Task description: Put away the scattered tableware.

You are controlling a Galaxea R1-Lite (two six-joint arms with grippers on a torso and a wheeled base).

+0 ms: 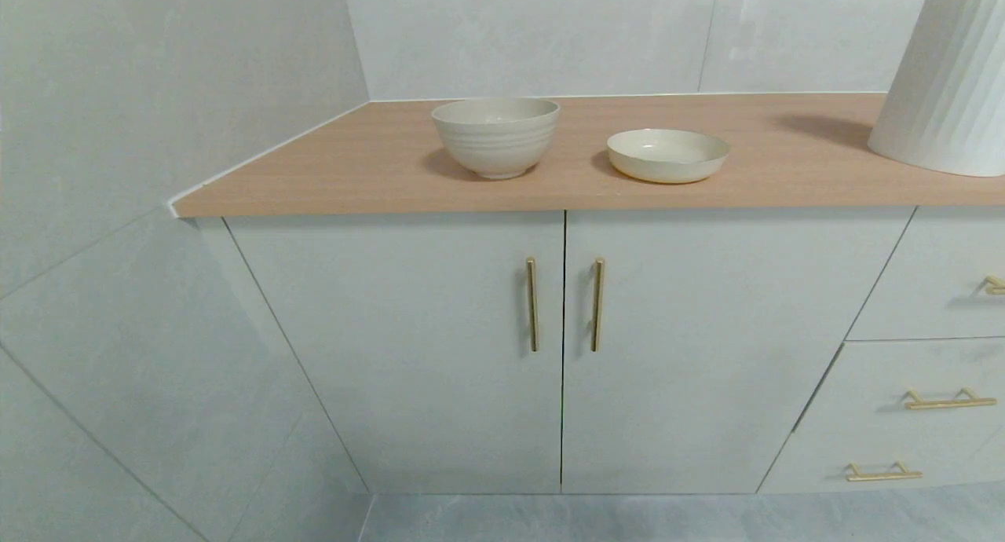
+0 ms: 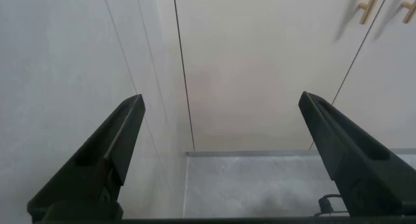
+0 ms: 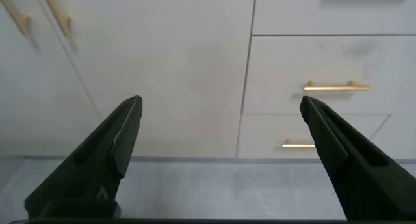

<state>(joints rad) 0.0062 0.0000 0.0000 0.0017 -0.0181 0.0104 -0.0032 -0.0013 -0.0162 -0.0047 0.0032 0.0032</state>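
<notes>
A deep cream ribbed bowl (image 1: 495, 136) stands on the wooden countertop (image 1: 353, 165), left of centre. To its right sits a shallow cream dish (image 1: 667, 155), apart from the bowl. Below them are two shut white cabinet doors (image 1: 408, 346) with gold bar handles (image 1: 532, 304). My left gripper (image 2: 221, 104) is open and holds nothing, low down, facing the cabinet front near the floor. My right gripper (image 3: 221, 106) is also open with nothing in it, low before the cabinet doors and the drawers (image 3: 331, 74).
A tall white ribbed container (image 1: 946, 78) stands on the counter at the far right. Drawers (image 1: 934, 401) with gold handles lie right of the doors. Tiled walls close in the left side and back. Grey floor (image 1: 628, 518) runs along the cabinet's base.
</notes>
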